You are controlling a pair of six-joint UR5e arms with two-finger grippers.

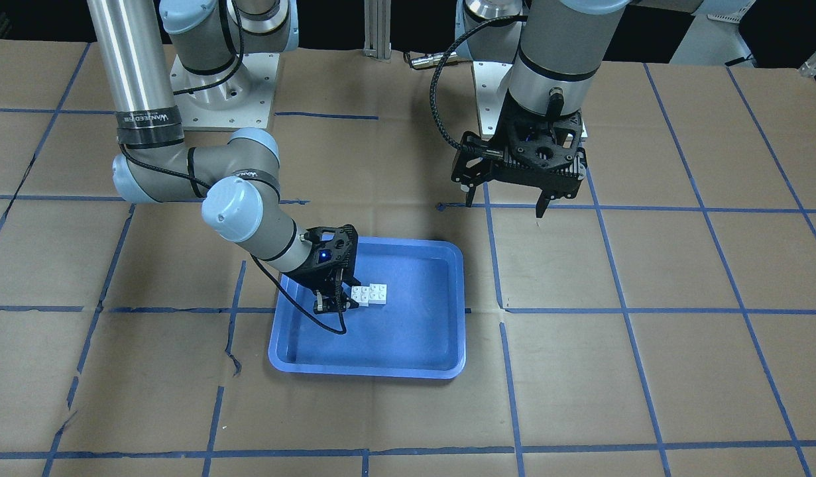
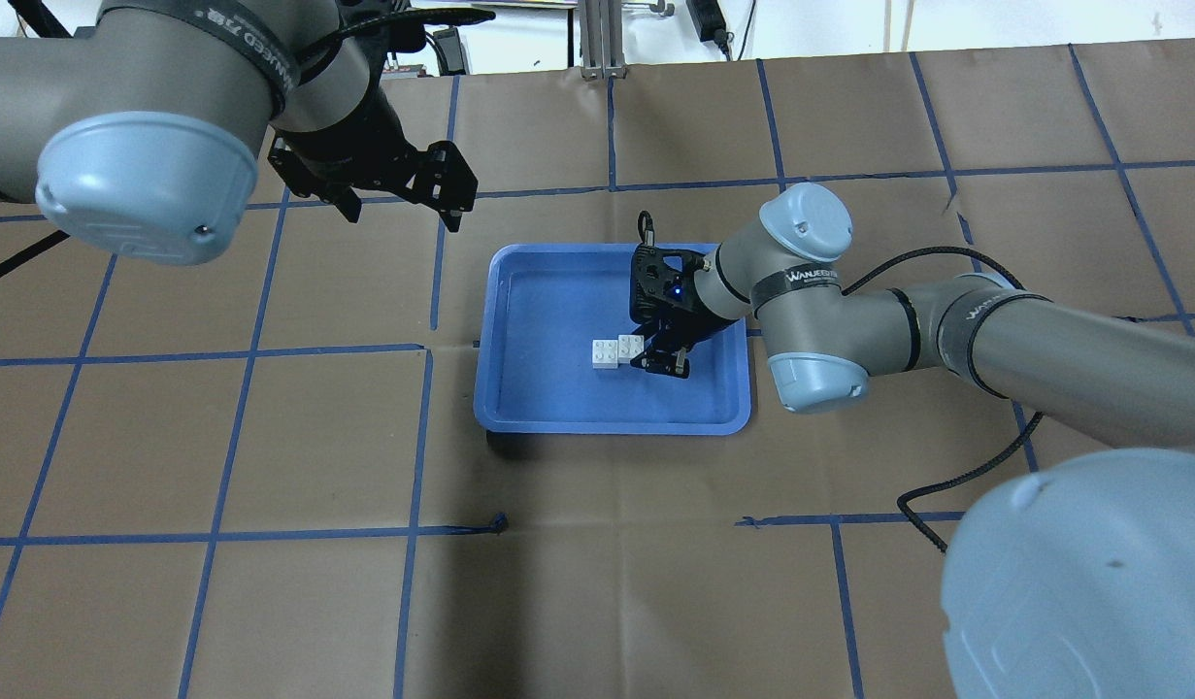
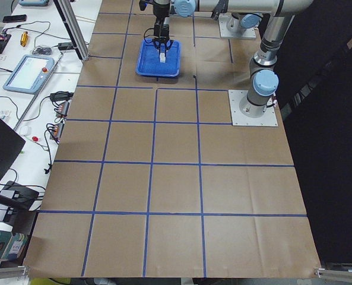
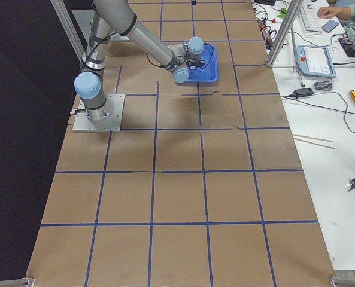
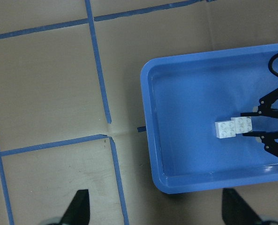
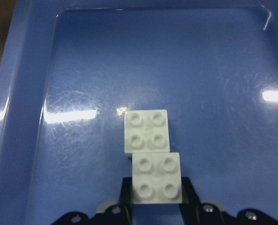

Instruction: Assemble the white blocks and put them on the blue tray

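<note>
While right tool (image 1: 333, 303) grips white blocks (image 6: 150, 154), lettered armband (image 2: 799, 282)

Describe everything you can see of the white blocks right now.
The white blocks are two plastic-looking square bricks, four round studs each, studs up, edge to edge and slightly offset, inside the blue tray. The right pincer grips one brick by its sides. Whether they are locked together is unclear.

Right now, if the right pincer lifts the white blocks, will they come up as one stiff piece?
Likely stiff and light: the white blocks look like small hard bricks, tiny beside the blue tray. The right pincer flanks only the near brick, and the far one's four studs all show, so it may stay behind.
</note>
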